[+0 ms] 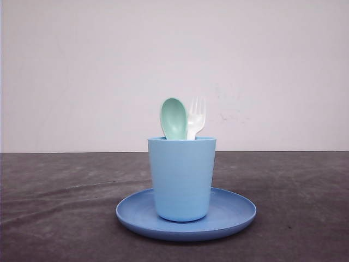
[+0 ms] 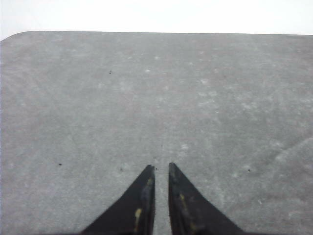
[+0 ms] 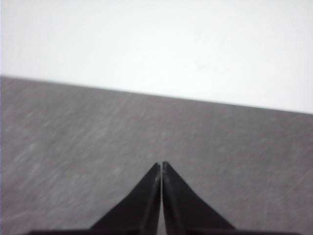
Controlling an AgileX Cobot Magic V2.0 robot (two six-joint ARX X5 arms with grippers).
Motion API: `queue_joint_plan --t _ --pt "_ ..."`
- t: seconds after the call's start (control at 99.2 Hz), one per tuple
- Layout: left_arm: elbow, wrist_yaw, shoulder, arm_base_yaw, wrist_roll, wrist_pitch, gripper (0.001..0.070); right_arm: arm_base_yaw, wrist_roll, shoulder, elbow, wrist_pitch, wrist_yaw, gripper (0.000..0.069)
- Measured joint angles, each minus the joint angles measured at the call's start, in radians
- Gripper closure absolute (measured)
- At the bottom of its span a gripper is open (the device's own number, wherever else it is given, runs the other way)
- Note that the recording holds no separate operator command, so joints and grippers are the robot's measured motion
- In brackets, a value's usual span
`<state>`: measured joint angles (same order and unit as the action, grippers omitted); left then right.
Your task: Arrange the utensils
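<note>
Left hand [image 2: 162, 167]: two matte black fingers [image 2: 139, 205], each a flat wedge that is broad at the base and narrows to a sharp tip. Their inner edges carry yellowish scuffs and small worn patches where the black coating is rubbed away. Right hand [image 3: 161, 164]: two fingers [image 3: 188, 210] of the same black, wedge-shaped form, tapering to fine points; the surfaces look plain and unmarked, though the picture is somewhat blurred.
</note>
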<state>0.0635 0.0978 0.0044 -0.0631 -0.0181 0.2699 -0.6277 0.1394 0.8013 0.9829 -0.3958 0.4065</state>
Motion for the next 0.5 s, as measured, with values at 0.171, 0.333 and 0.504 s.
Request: queue_joint_plan --t 0.171,0.333,0.504 --pt "0.000 0.000 0.000 0.000 0.000 0.000 0.0684 0.233 -0.073 -0.043 -0.034 0.011 -0.154 0.0687" --pt "0.000 0.000 0.000 0.000 0.000 0.000 0.0684 0.417 -0.114 -0.135 -0.149 0.065 -0.268 0.0687" --pt "0.000 0.000 0.000 0.000 0.000 0.000 0.0684 0.537 -0.137 -0.301 -0.375 0.219 -0.341 0.0687"
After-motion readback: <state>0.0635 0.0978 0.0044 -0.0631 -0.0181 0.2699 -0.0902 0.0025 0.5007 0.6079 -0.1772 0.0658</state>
